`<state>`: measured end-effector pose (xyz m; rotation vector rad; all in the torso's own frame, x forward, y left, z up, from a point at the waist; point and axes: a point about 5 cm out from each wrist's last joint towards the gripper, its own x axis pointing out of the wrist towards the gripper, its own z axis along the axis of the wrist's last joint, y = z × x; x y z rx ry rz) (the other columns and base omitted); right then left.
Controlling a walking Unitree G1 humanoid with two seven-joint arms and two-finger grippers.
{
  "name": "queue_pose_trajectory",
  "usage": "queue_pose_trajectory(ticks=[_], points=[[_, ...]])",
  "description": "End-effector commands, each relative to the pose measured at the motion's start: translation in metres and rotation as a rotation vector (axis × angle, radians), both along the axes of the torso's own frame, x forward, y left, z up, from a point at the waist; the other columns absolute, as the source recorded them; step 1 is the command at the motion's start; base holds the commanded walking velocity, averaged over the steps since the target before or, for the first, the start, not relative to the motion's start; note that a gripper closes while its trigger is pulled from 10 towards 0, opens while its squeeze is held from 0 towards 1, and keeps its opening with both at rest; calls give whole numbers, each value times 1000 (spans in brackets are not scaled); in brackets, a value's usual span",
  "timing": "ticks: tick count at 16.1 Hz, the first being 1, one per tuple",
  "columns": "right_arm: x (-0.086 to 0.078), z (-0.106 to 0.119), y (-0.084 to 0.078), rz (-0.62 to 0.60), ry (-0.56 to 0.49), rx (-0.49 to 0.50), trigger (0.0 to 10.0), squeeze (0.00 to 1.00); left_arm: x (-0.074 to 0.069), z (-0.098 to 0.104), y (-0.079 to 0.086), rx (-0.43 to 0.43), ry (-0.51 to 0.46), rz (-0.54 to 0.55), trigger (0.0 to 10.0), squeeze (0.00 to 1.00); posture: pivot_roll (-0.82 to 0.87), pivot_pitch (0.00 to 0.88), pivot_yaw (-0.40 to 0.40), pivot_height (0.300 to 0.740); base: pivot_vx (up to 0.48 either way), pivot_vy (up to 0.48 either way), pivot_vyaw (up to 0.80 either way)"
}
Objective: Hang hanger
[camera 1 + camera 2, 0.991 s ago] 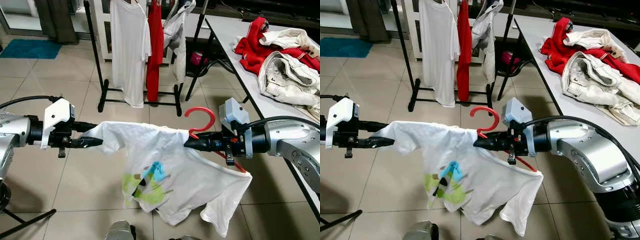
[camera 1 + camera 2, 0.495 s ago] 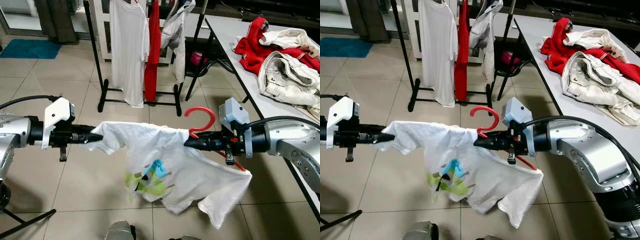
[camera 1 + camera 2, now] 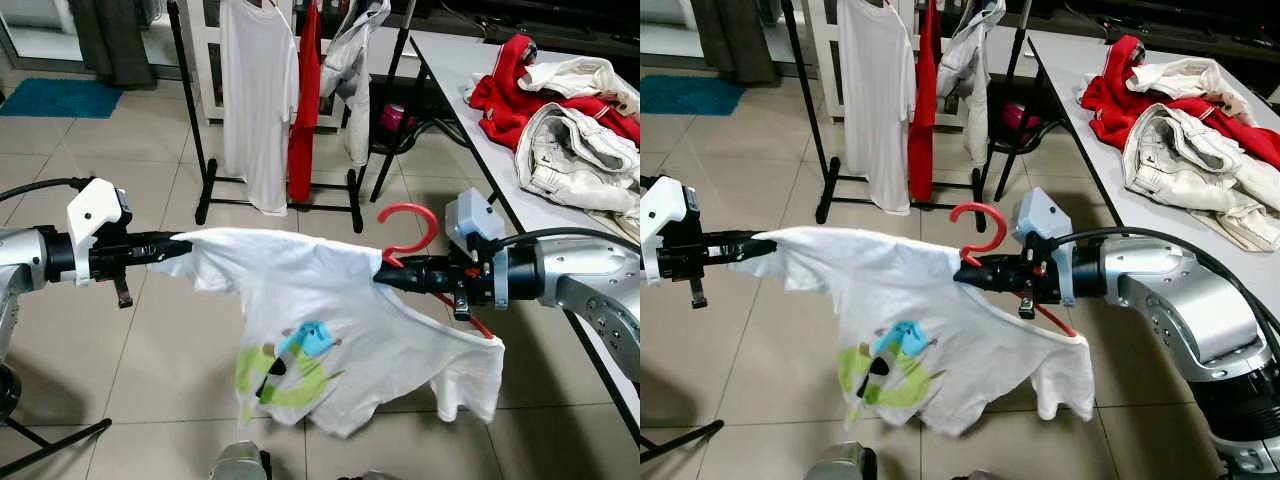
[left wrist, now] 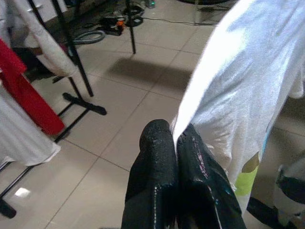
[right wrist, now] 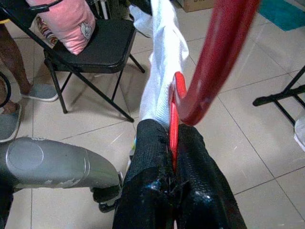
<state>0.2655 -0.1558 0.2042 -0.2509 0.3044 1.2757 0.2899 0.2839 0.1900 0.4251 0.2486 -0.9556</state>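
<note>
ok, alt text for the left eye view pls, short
Two silver robot arms hold a white T-shirt stretched between them above a tiled floor: the left claw pinches one sleeve, the right claw grips the red hanger inside the shirt. Behind stands a clothes rack with hung garments; a table of piled clothes sits to the right.

You see a red hanger (image 3: pixel 410 228) at 3 o'clock in a white shirt (image 3: pixel 330 320) with a green and blue picture; black fingers (image 5: pixel 157 157).
</note>
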Motion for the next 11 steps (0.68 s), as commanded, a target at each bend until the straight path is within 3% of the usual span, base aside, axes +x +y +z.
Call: queue_pose_trajectory(ticks=[1,5,11], points=[[3,7,-5,-15,-35,7,10000,0,0,0,4,-3,-19,33,0,0,56,36,-81,740,0,0,0],[5,6,-10,-49,-38,13,10000,0,-2,-7,33,13,-64,250,0,0,59,36,-81,740,0,0,0],[7,6,-19,-97,-46,27,10000,0,-15,-20,57,42,-46,384,0,0,64,24,-78,740,0,0,0]])
